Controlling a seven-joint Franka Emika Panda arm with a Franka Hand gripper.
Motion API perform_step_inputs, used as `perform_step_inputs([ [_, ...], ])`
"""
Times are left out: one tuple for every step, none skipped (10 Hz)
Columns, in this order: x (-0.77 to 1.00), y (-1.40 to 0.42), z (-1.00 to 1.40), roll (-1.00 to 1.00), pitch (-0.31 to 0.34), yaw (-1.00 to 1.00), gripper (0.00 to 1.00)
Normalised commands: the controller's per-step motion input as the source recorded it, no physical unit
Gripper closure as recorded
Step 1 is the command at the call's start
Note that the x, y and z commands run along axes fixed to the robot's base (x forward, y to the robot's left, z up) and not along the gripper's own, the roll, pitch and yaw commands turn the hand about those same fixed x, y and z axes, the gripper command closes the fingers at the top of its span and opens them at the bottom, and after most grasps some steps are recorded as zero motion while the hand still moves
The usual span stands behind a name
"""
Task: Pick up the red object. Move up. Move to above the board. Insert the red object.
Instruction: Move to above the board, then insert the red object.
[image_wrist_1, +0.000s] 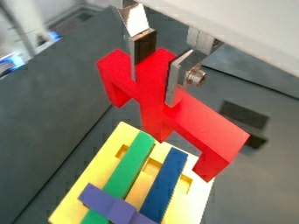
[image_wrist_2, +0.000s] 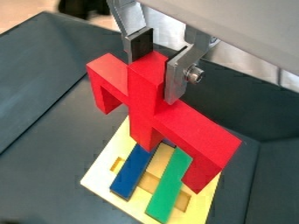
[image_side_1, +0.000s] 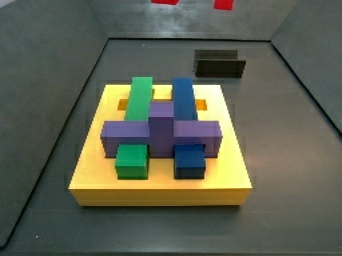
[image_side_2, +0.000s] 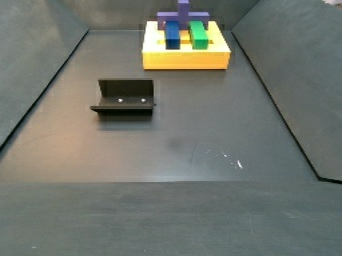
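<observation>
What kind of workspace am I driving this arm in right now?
Most likely a lab test cell for insertion trials: a bare dark floor with raised walls, a fixture standing on it, and one yellow board of coloured blocks. High above the board, the gripper holds the red object.

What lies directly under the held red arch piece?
The gripper holds the red arch piece above the yellow board, with its green bar and blue bar; the piece is well above them.

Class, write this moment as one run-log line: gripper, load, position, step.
gripper: shut on red object | position: high above board | fixture: on floor, apart | step: insertion not yet done
</observation>
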Motion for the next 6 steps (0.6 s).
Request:
perform_step_inputs([
  [0.06,-0.03,0.03,0.1,0.23,1.0,1.0],
  [0.08,-0.03,0.03,0.1,0.204,0.57,1.0],
  [0.08,-0.03,0.03,0.09,0.183,0.33,1.0],
  [0.0,0.0,-0.14,-0.02,-0.027,0.0,1.0],
  [0.0,0.0,-0.19,-0.02,-0.013,-0.02,1.0],
  [0.09,0.0,-0.3,-0.03,0.0,-0.07,1.0],
])
